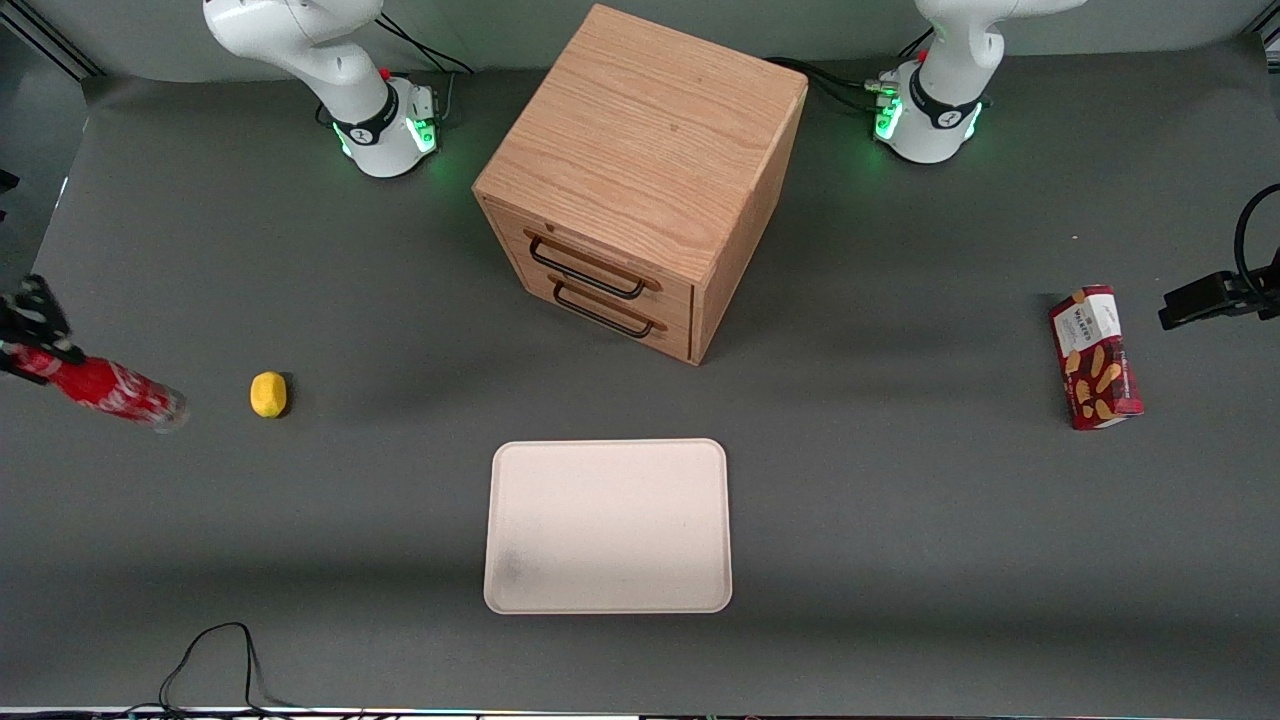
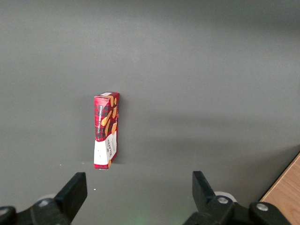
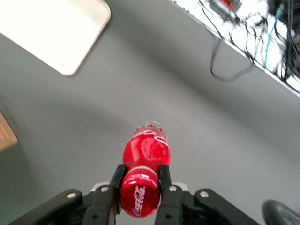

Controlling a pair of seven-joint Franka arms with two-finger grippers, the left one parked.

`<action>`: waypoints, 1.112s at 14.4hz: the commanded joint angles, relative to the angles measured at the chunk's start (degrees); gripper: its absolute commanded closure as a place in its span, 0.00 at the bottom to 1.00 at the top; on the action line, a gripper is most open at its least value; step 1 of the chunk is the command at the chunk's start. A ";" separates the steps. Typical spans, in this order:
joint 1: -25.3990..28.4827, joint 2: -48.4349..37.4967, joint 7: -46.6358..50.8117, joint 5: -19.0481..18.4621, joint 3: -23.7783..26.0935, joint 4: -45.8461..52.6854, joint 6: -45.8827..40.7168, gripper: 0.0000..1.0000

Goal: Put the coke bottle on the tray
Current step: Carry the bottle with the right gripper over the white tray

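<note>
Gripper was clamped on the coke bottle near its capped end, held off the table at the working arm's end, beside the lemon. Tray well apart. Bottle looked light, rigid, slick; mid-body grip judged safer.

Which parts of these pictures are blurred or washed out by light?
Front view: the coke bottle in the gripper is smeared by motion blur, the tray sharp. Right wrist view: glare whitens the tray's corner; the fingers grip the bottle crisply.
</note>
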 commanded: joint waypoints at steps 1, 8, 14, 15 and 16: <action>0.94 8.93 9.00 2.67 2.99 12.26 -2.83 1.00; 2.34 18.88 35.37 2.68 15.05 20.20 2.09 1.00; 4.63 21.79 47.87 1.36 19.01 22.22 3.76 1.00; 5.16 22.22 48.84 0.40 19.09 22.22 4.20 1.00; 5.68 22.32 48.85 -0.65 19.09 22.22 4.29 1.00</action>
